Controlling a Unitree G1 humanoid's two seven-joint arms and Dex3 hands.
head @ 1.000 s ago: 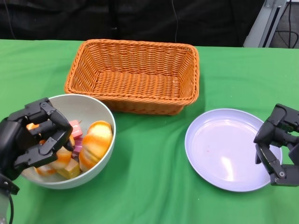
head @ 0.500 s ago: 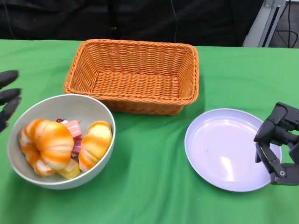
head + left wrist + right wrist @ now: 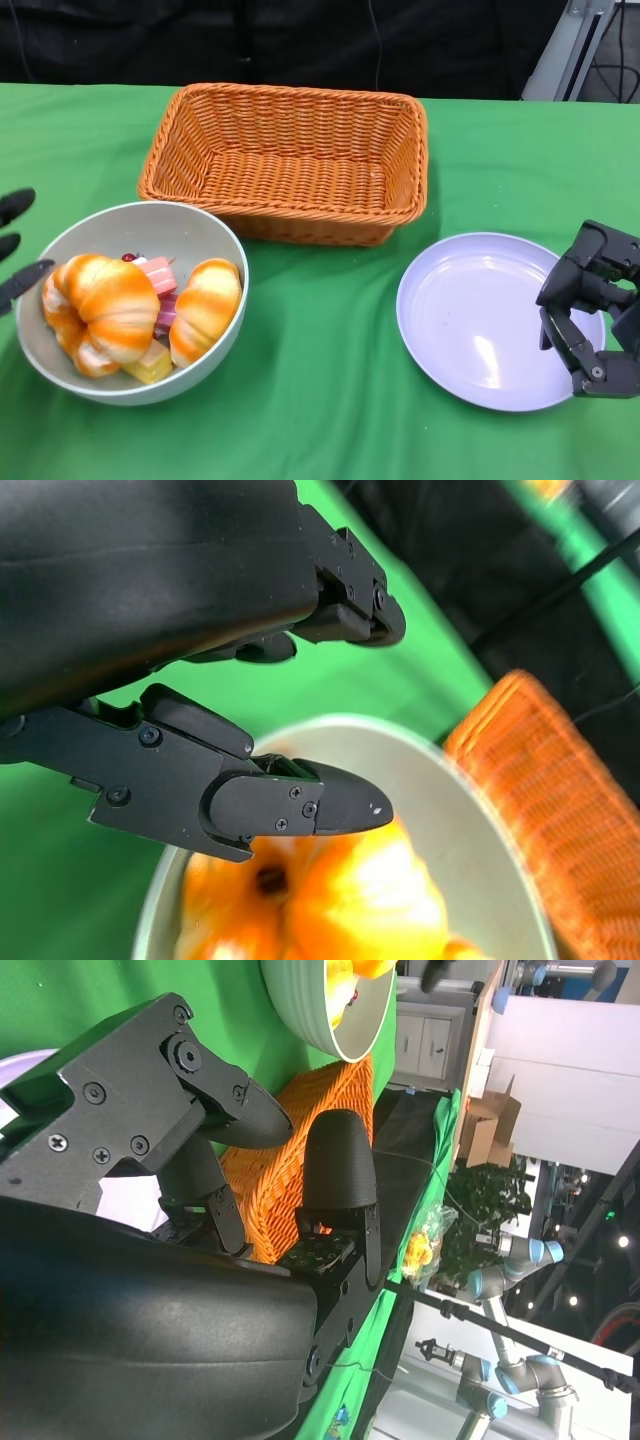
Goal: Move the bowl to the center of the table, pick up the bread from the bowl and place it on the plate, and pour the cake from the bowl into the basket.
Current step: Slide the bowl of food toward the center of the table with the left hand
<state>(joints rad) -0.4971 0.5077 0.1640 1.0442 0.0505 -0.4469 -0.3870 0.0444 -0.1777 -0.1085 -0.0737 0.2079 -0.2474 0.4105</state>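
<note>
Bowl (image 3: pixel 215 240): holds bread (image 3: pixel 100 310), just beside left hand (image 3: pixel 15 245).
Left hand: fingers spread, holding nothing.
Right hand (image 3: pixel 590 310): fingers apart, empty, over plate (image 3: pixel 470 320) edge.

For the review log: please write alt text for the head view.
A grey bowl holding bread sits left on a green table, an orange basket behind it, a lilac plate right. Open left hand beside the bowl.
</note>
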